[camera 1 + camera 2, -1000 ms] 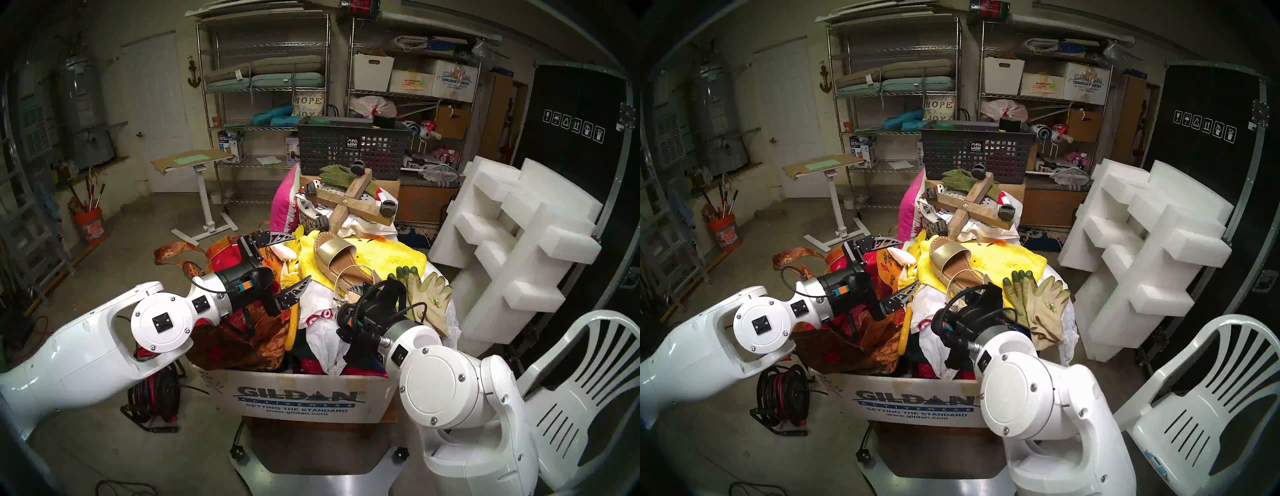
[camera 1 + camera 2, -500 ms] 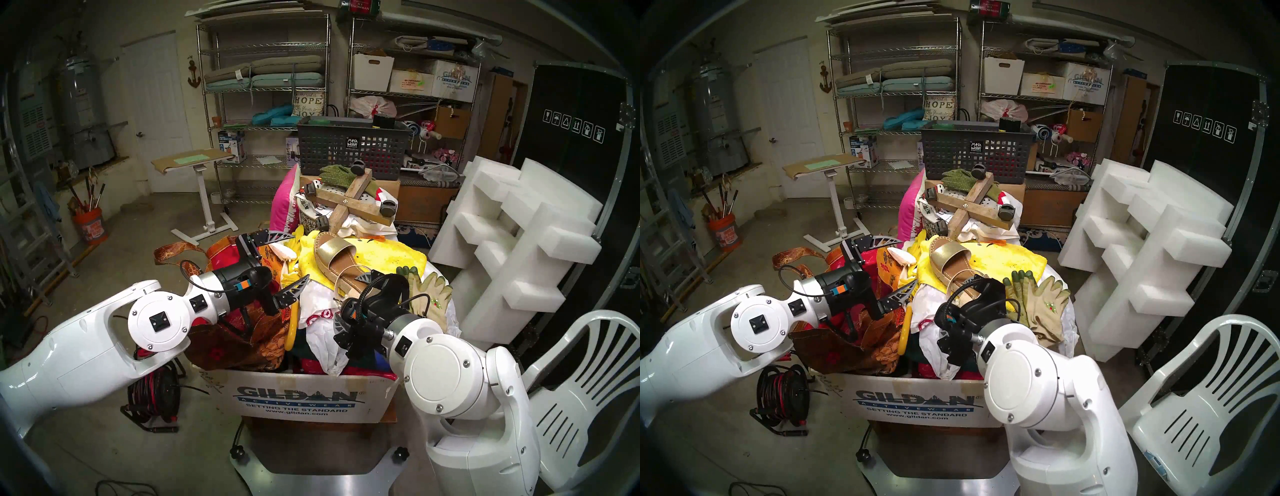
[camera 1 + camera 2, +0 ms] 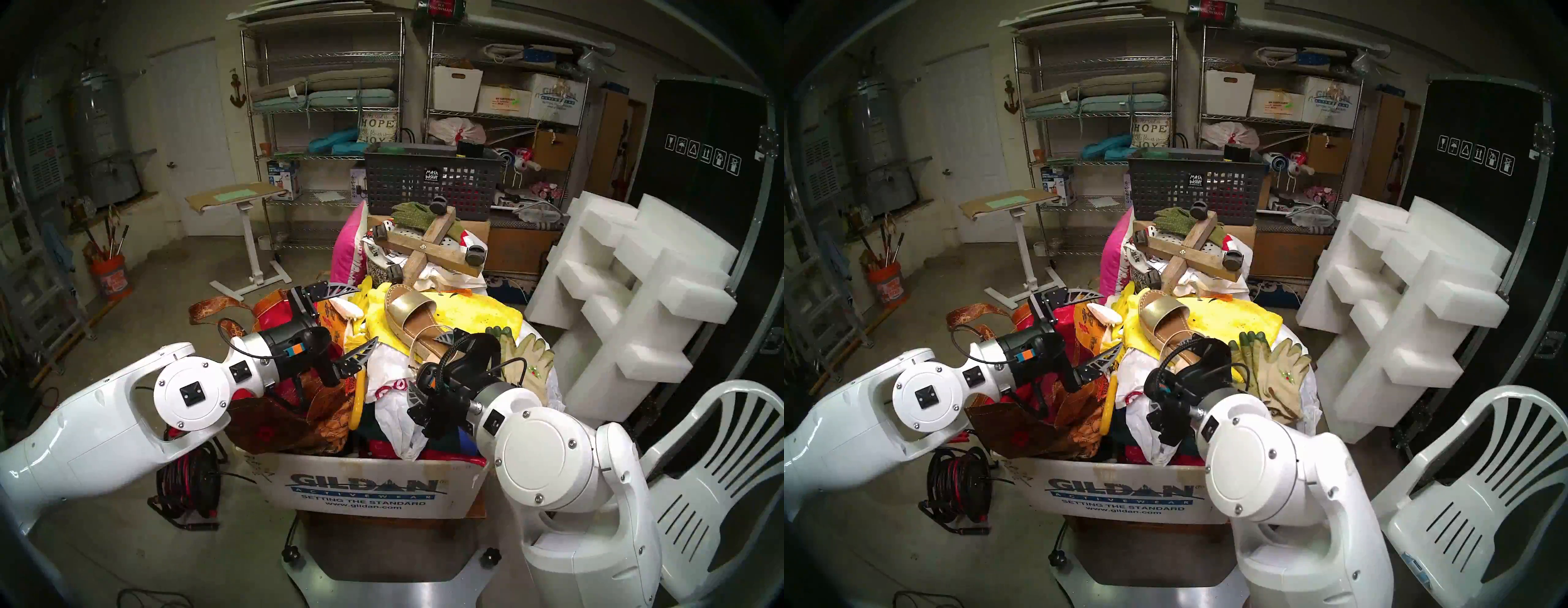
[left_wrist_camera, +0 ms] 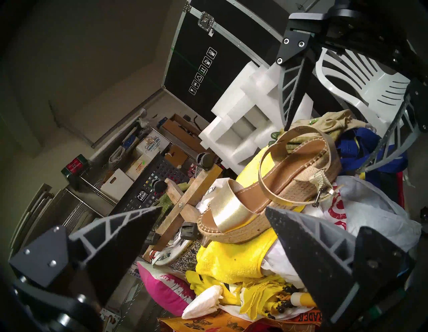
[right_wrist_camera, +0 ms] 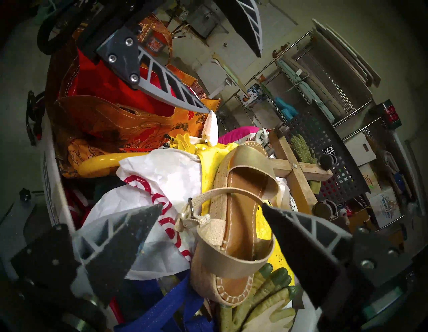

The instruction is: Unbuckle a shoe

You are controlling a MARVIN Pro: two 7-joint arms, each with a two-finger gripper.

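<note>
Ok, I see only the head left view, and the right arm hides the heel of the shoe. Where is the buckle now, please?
Observer: In the right wrist view, the buckle sits at the heel of the shoe, on the side facing the white bag. It lies between the fingertips of the open right gripper and touches neither.
Operator: Is the strap out of it?
Observer: The strap reaches the buckle. I cannot tell whether the pin is in.
Operator: And the left gripper?
Observer: In the left wrist view, the left gripper is open and empty, aimed at the toe band.
</note>
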